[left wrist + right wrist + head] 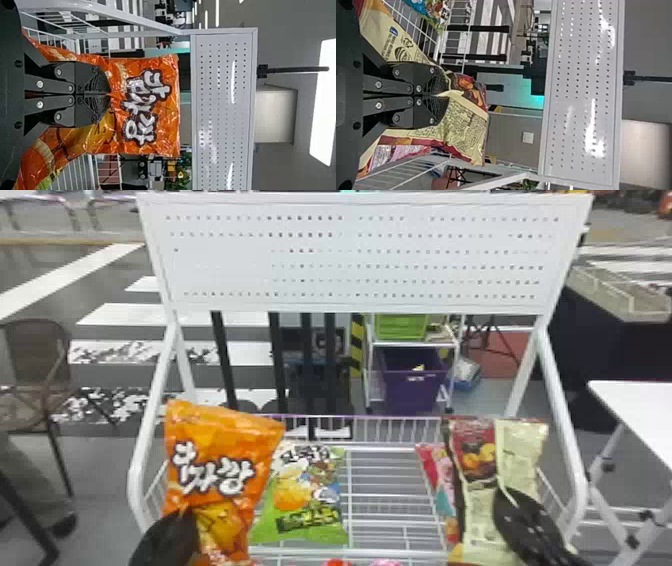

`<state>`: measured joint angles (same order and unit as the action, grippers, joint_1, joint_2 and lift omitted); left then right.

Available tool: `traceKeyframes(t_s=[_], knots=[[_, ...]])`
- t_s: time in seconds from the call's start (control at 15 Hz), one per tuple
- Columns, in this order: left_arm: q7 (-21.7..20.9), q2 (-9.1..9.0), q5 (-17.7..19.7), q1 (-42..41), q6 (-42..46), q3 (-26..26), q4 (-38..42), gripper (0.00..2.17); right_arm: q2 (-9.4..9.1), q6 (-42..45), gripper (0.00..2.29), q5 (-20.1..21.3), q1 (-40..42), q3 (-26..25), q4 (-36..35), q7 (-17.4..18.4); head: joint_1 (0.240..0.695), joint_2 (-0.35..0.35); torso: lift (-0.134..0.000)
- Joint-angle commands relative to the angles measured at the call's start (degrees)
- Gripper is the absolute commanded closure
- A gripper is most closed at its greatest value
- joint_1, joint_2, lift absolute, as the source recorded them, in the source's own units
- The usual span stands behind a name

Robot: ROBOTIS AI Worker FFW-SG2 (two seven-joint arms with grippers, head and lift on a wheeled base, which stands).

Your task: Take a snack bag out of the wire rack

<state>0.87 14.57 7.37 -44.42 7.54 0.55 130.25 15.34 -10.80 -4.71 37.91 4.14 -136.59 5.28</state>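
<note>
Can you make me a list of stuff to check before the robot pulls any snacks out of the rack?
1. Left gripper shut on the orange bag: ok.
2. Right gripper shut on the cream bag: ok.
3. Just one bag held, as the task says: not ok, each gripper has one.
4. Green bag not pinched by a gripper: ok, it leans in the rack.
5. Bottom of the orange bag free of the wires: cannot tell.

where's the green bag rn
In the head view, the green bag sits left of centre in the wire rack, directly right of the orange bag.
</note>
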Motion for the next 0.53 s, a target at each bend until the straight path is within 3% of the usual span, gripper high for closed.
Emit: traceKeyframes(t_s=[0.0,0.27,0.47], knots=[[0.0,0.1,0.4,0.0,0.1,-0.2,0.0,2.04,-2.69,7.1,2.24,0.2,6.6,-3.1,-1.3,-0.7,0.499,0.0,0.0],[1.9,0.19,1.5,-0.1,0.6,-1.2,-0.2,2.04,-5.67,12.2,2.24,-0.2,13.1,-7.3,-2.1,-2.6,0.499,0.0,0.0],[2.2,0.28,1.9,0.0,0.8,-1.6,-0.5,2.04,-6.64,13.7,2.24,-0.3,14.7,-7.6,-2.0,-4.2,0.499,0.0,0.0]])
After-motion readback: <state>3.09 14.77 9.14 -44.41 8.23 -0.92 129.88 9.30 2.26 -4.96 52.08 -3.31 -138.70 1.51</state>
